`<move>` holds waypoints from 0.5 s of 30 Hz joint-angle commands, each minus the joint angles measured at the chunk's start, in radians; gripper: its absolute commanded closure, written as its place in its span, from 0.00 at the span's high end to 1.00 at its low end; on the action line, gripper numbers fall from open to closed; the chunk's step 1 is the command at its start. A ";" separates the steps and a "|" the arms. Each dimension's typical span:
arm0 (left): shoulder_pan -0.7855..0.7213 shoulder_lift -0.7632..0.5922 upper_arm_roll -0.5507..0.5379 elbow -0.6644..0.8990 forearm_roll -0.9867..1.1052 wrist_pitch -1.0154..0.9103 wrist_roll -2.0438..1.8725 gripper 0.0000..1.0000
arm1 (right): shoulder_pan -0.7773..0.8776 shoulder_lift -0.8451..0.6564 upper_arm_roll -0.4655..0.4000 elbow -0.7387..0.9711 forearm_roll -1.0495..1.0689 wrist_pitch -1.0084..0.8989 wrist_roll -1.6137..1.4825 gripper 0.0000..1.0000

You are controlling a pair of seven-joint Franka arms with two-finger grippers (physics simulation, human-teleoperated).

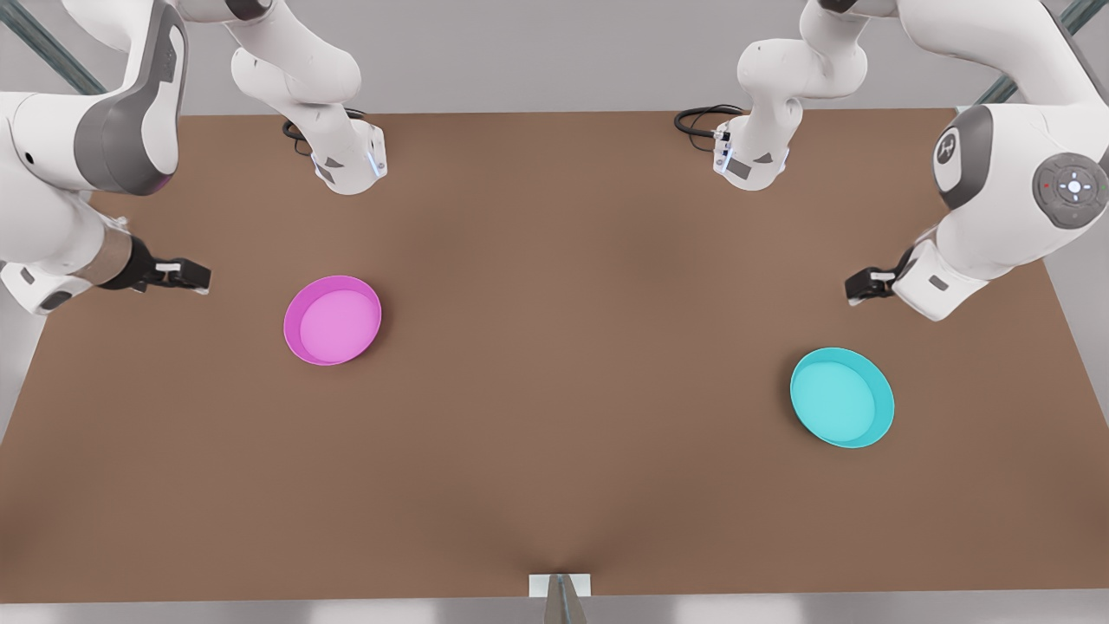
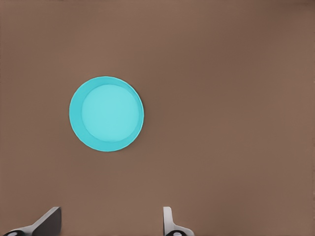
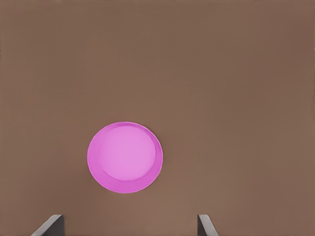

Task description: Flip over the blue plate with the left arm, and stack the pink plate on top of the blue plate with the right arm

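The blue plate (image 1: 842, 397) lies hollow side up on the brown table at the front view's right; it is also in the left wrist view (image 2: 106, 113). My left gripper (image 1: 856, 286) hovers above the table a little behind the plate, open (image 2: 109, 221) and holding nothing. The pink plate (image 1: 333, 320) lies hollow side up at the front view's left and appears in the right wrist view (image 3: 125, 157). My right gripper (image 1: 199, 277) hangs to the left of it, open (image 3: 129, 225) and holding nothing. The plates lie far apart.
Both arm bases (image 1: 351, 160) (image 1: 752, 160) stand at the table's far edge, each with a black cable beside it. A small white bracket (image 1: 560, 586) sits at the middle of the near edge. Bare brown tabletop (image 1: 572, 347) stretches between the plates.
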 commanded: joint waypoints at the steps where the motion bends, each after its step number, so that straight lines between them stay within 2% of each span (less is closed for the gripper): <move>1: 0.001 -0.001 0.004 0.001 0.000 0.049 -0.036 1.00 | 0.003 -0.001 0.000 0.001 0.000 0.052 -0.001 1.00; 3: 0.041 0.013 0.004 -0.001 -0.011 0.053 -0.033 1.00 | 0.003 0.001 0.000 0.001 0.000 0.052 -0.002 1.00; 4: 0.155 0.109 -0.005 0.001 -0.065 0.081 -0.035 1.00 | 0.003 0.001 0.000 0.001 0.000 0.052 -0.001 1.00; 6: 0.247 0.238 -0.013 0.004 -0.114 0.228 -0.029 1.00 | 0.003 0.001 0.000 -0.001 0.000 0.052 -0.001 1.00; 9: 0.348 0.427 -0.013 0.036 -0.235 0.383 0.381 1.00 | 0.000 0.004 0.000 0.001 0.003 0.052 -0.001 1.00; 12: 0.414 0.542 -0.005 0.018 -0.295 0.525 0.628 1.00 | 0.003 0.008 0.000 0.001 0.002 0.052 0.001 1.00; 15: 0.443 0.606 -0.002 0.016 -0.342 0.542 0.643 1.00 | 0.003 0.010 0.000 -0.001 0.002 0.052 -0.001 1.00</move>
